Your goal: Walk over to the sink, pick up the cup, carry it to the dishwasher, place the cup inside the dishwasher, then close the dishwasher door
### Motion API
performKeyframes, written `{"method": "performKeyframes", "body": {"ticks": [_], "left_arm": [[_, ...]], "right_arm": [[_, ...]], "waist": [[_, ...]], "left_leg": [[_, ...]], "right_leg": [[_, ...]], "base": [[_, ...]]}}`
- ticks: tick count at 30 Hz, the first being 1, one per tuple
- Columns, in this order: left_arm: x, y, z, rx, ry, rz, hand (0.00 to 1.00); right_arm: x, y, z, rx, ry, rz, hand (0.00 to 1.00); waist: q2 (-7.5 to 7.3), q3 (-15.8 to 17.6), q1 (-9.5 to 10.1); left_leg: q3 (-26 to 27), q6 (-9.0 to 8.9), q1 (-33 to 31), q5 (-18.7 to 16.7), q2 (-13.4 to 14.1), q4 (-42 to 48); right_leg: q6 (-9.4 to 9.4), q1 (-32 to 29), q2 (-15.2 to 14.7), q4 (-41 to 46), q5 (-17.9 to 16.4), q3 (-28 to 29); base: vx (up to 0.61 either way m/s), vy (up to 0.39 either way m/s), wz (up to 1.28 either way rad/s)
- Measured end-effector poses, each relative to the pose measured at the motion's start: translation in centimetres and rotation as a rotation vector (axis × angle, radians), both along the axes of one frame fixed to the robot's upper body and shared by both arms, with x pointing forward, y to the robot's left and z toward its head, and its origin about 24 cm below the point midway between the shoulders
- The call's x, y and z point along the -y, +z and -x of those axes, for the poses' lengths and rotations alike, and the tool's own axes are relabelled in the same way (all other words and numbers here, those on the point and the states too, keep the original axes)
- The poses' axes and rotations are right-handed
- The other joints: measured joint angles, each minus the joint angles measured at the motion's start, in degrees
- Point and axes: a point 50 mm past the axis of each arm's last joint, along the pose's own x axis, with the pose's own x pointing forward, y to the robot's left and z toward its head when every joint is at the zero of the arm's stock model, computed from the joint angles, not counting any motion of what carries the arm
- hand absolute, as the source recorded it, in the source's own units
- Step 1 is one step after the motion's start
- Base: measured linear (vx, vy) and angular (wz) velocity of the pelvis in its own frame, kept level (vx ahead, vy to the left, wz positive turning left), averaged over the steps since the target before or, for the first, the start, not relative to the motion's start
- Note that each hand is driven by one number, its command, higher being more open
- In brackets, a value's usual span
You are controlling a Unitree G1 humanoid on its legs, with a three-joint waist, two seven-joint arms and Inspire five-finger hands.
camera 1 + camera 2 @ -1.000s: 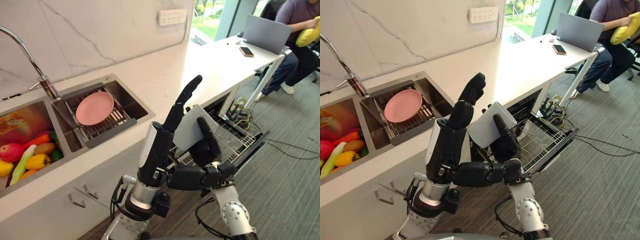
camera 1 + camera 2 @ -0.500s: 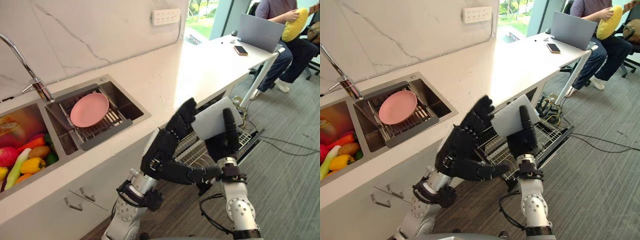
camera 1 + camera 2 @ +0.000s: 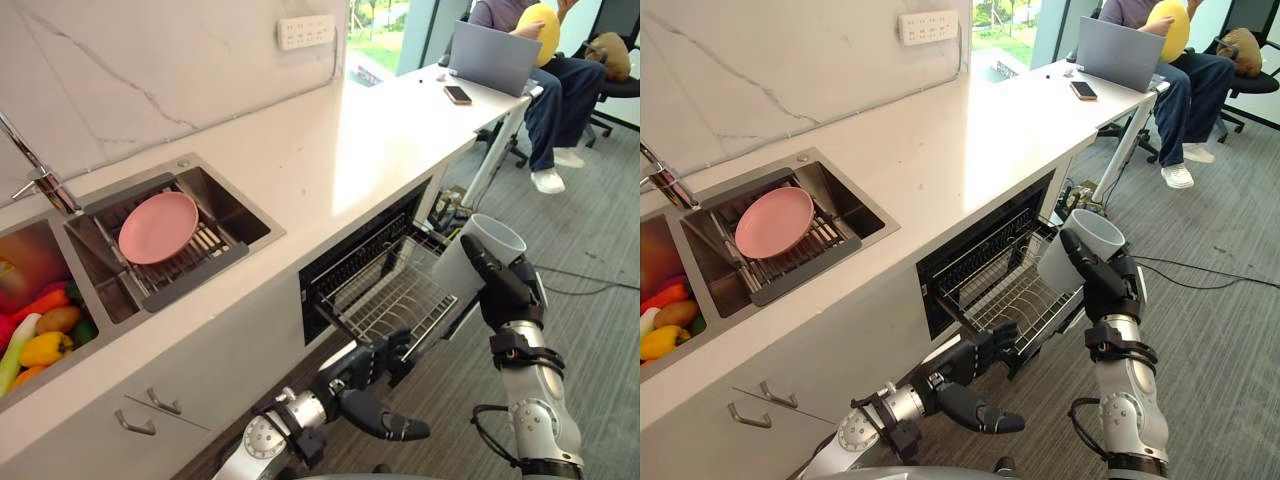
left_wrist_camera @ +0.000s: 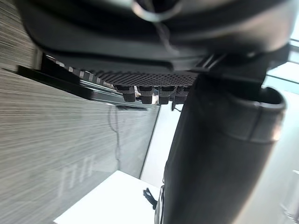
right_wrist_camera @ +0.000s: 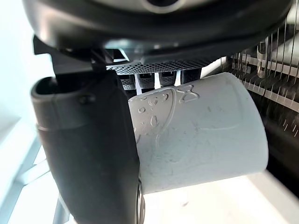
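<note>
Both arms have parted since half a second ago. Then raised beside the cup, the left hand (image 3: 372,388) is now low in the lower middle of the frame, just under the near edge of the pulled-out grey wire dishwasher rack (image 3: 390,290), its fingers loosely bent and empty. The right hand (image 3: 505,290) has swung to the right middle of the frame, just off the rack's outer corner. Its thumb and fingers are clamped round the wall of the plain white cylindrical cup (image 3: 478,252), whose mouth tilts upward; no handle shows. The head camera has shifted too. The cup looks light and rigid, with smooth walls and faint raised relief, so it is probably slippery and perhaps breakable against the wires. A wrap round the mid-wall seems the soundest hold.
</note>
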Motion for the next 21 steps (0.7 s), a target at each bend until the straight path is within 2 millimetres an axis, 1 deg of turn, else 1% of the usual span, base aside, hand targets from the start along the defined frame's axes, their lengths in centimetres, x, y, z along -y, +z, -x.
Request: {"method": "performKeyframes", "body": {"ticks": [1,4,6,7,9,11,12,13,14,16,17,19,20,21], "left_arm": [[-0.5,-0.9,0.4,-0.034,0.013,-0.04,1.0],[-1.7,-2.8,1.3,-0.106,0.06,-0.114,1.0],[-3.1,-4.3,1.7,-0.165,0.136,-0.18,1.0],[-3.6,-4.8,1.9,-0.184,0.163,-0.197,1.0],[-5.2,-6.1,2.7,-0.227,0.233,-0.261,1.0],[-6.7,-6.9,3.4,-0.219,0.266,-0.359,1.0],[-7.0,-7.1,3.5,-0.215,0.278,-0.378,1.0],[-7.5,-7.1,3.5,-0.21,0.309,-0.399,1.0],[-7.7,-7.1,3.5,-0.194,0.319,-0.409,1.0],[-8.5,-6.6,2.5,-0.137,0.402,-0.417,1.0],[-8.6,-6.5,2.3,-0.127,0.423,-0.414,1.0],[-9.2,-6.2,1.4,-0.09,0.493,-0.402,1.0],[-9.4,-6.0,1.2,-0.081,0.509,-0.4,1.0],[-9.9,-5.9,1.0,-0.066,0.542,-0.403,1.0]], "right_arm": [[0.5,-0.5,0.1,-0.045,-0.001,0.036,0.0],[1.6,-1.5,0.4,-0.146,0.001,0.125,0.0],[2.6,-1.7,0.5,-0.2,0.01,0.211,0.0],[2.8,-1.7,0.4,-0.21,0.013,0.231,0.0],[3.3,-1.4,-0.2,-0.223,0.016,0.286,0.0],[3.6,-0.5,-1.2,-0.214,0.018,0.34,0.0],[3.6,-0.2,-1.6,-0.208,0.016,0.353,0.0],[3.5,0.3,-2.3,-0.198,0.011,0.376,0.0],[3.6,0.5,-2.6,-0.194,0.006,0.387,0.0],[3.4,1.6,-4.0,-0.177,-0.005,0.425,0.0],[3.4,1.8,-4.3,-0.172,-0.009,0.433,0.0],[3.4,3.2,-5.5,-0.143,-0.019,0.471,0.0],[3.3,3.6,-6.0,-0.133,-0.017,0.478,0.0],[3.1,4.4,-6.8,-0.113,-0.013,0.492,0.0]], "waist": [[0.0,0.0,-0.27],[0.05,0.2,-0.42],[0.36,0.8,-0.37],[0.45,1.1,-0.36],[0.74,2.9,-0.31],[1.02,5.7,-0.17],[1.06,6.4,0.0],[1.07,7.4,0.55],[1.16,7.9,1.06],[0.95,10.7,2.59],[0.91,11.4,2.95],[0.62,13.1,4.35],[0.48,13.7,4.59],[0.21,14.8,4.67]], "left_leg": [[0.1,0.01,0.0,0.0,0.0,0.0],[0.2,0.03,0.0,0.0,0.1,0.0],[-0.3,0.04,-0.3,0.0,0.0,0.5],[-0.4,0.04,-0.4,0.0,0.0,0.7],[-1.0,0.06,-1.1,0.0,-0.1,1.5],[-2.1,0.28,-2.6,0.2,-0.1,2.6],[-2.2,0.39,-3.1,0.2,0.0,2.8],[-2.3,0.35,-4.2,0.2,0.1,3.1],[-2.4,0.36,-4.8,0.2,0.1,3.1],[-2.8,0.46,-6.1,0.4,0.1,4.0],[-3.0,0.47,-6.3,0.4,0.1,4.1],[-3.8,0.71,-8.3,0.7,0.2,4.5],[-4.0,0.95,-8.7,0.9,0.2,4.5],[-4.4,1.21,-9.4,1.1,0.1,4.6]], "right_leg": [[0.0,0.0,0.0,0.0,0.0,0.0],[-0.06,-0.1,-0.2,0.0,0.1,0.1],[0.0,0.0,0.0,0.0,0.1,-0.3],[0.01,0.0,0.0,0.0,0.2,-0.4],[-0.06,0.0,-0.1,0.0,0.4,-0.8],[-0.22,-0.4,-0.4,-0.1,0.8,-1.7],[-0.28,-0.8,-0.4,-0.2,0.9,-1.7],[-0.42,-1.7,-0.5,0.0,1.2,-1.9],[-0.53,-2.2,-0.5,0.0,1.4,-2.0],[-0.73,-2.8,-0.5,0.0,1.9,-2.5],[-0.76,-2.9,-0.5,0.0,1.9,-2.8],[-0.85,-4.1,-0.5,0.2,2.1,-3.6],[-0.84,-4.4,-0.5,0.3,2.1,-3.7],[-0.83,-4.8,-0.5,0.4,2.2,-4.1]], "base": [[0.0,-0.003,-0.05],[-0.01,-0.002,-0.03],[-0.03,-0.017,0.09],[-0.05,-0.018,0.11],[-0.08,-0.003,0.14],[-0.1,0.004,0.23],[-0.09,0.018,0.15],[-0.07,0.019,0.08],[-0.07,0.024,0.09],[-0.05,0.018,0.11],[-0.04,0.017,0.19],[-0.01,0.022,0.19],[0.03,0.02,0.16],[0.04,0.019,0.19]]}}
